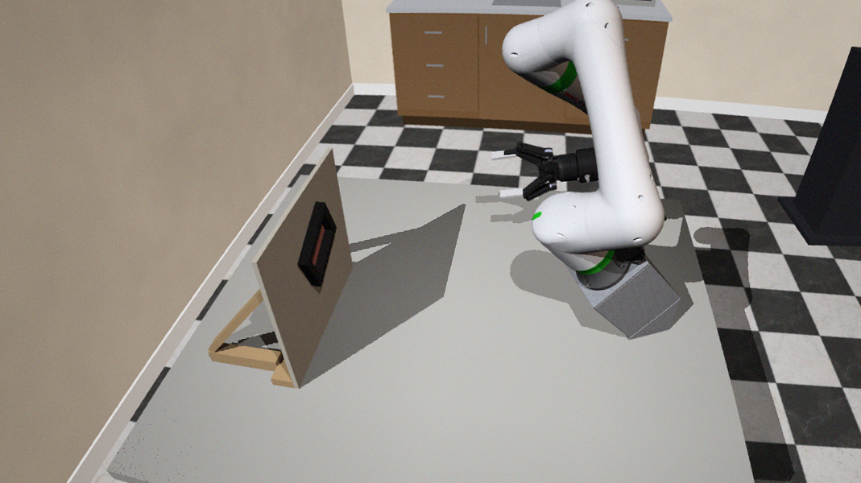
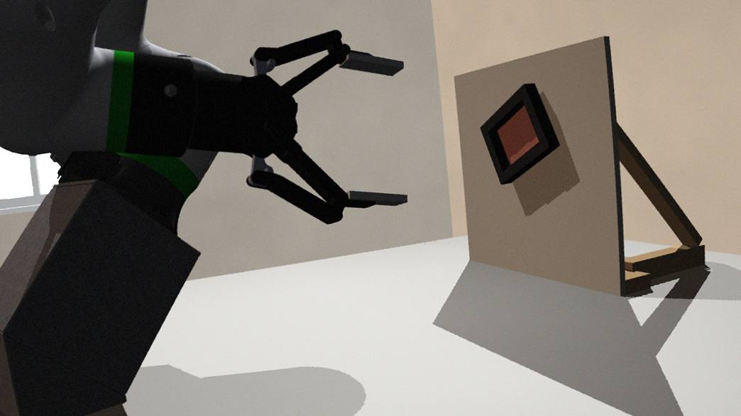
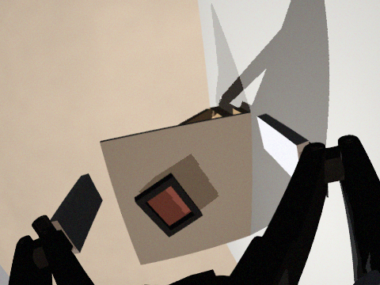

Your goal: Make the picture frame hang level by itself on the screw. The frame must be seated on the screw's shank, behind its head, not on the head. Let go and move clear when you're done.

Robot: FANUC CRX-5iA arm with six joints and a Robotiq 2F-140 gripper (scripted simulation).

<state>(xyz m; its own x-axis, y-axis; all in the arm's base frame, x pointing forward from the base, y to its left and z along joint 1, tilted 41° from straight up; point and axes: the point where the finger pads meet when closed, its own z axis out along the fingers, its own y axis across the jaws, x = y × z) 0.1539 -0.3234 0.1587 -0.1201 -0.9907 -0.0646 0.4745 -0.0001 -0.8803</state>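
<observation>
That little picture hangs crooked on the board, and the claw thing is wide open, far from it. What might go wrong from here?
1. The picture frame hangs tilted, so the open gripper may meet its edges at an angle and slip, or twist it further.
2. The screw is hidden behind the frame, so seating on the shank rather than the head is hard to check.
3. The board stands only on a wooden brace; a hard push might shift it.

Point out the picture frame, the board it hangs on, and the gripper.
picture frame point(image 2: 495, 153): exterior view, on its black left border.
board point(image 2: 545, 247): exterior view, on its bare front face below the frame.
gripper point(image 2: 392, 131): exterior view, midway between the open fingertips.
</observation>
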